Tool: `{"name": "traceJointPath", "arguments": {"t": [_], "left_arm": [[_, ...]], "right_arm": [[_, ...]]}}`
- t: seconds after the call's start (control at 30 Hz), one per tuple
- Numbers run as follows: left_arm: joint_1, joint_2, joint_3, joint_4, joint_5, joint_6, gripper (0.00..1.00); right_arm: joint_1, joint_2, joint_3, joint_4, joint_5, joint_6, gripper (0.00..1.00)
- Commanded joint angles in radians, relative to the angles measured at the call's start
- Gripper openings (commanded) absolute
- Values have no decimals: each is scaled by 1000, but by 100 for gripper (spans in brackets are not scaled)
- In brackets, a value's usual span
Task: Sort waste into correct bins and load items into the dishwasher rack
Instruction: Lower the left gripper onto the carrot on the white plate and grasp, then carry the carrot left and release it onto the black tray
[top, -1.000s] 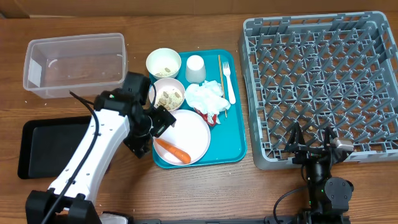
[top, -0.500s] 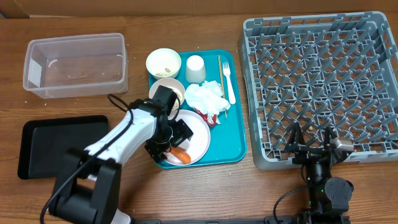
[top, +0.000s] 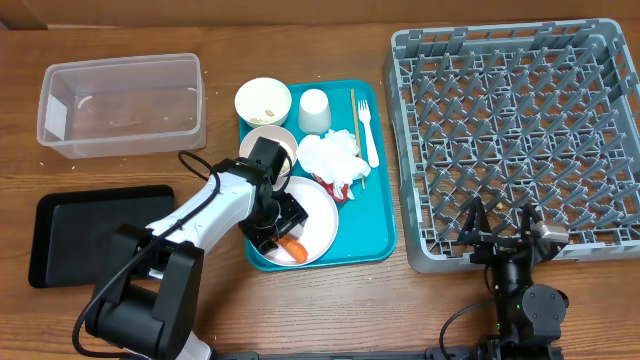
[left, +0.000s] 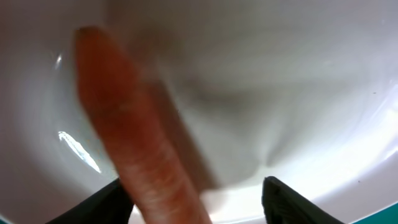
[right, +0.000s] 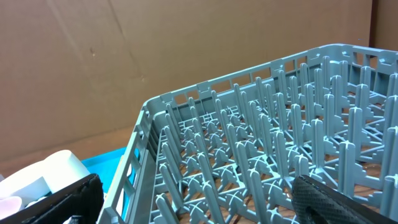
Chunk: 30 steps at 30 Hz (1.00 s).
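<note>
The orange carrot (top: 293, 247) lies on the large white plate (top: 320, 215) at the near end of the teal tray (top: 382, 215). In the overhead view its long axis runs diagonally from upper left to lower right. The left gripper (top: 279, 237) sits low over it, fingers spread on either side and not clamped. The right gripper (top: 498, 232) rests with fingers apart at the near edge of the grey dishwasher rack (top: 520, 120).

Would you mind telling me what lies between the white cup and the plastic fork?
A thin wooden chopstick lies between the cup and fork, shown in the overhead view.
</note>
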<state>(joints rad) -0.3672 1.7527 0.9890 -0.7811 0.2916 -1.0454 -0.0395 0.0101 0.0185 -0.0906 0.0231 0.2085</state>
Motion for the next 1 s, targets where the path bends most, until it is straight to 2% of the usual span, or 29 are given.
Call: {"name": "traceJointPath", "arguments": {"t": [0.0, 0.17, 0.47, 0.57, 0.67, 0.77, 0.8, 0.97], "left_arm": [[-6, 27, -8, 13, -64, 13, 64], [-6, 28, -8, 15, -90, 21, 56], [-8, 28, -12, 16, -92, 51, 50], [-8, 28, -12, 15, -92, 52, 41], [-7, 28, -12, 13, -92, 58, 21], [-7, 28, -11, 10, -82, 98, 7], [-4, 27, -8, 6, -59, 126, 4], [16, 27, 51, -52, 25, 176, 4]], "right_arm": [[-4, -7, -10, 7, -2, -6, 100], [-4, -7, -10, 7, -2, -6, 100], [-4, -7, -10, 7, -2, -6, 100], [-4, -7, -10, 6, -2, -6, 100], [-4, -7, -10, 7, -2, -6, 100], [-4, -7, -10, 6, -2, -6, 100], [-4, -7, -10, 7, -2, -6, 100], [-4, -7, -10, 7, -2, -6, 100]]}}
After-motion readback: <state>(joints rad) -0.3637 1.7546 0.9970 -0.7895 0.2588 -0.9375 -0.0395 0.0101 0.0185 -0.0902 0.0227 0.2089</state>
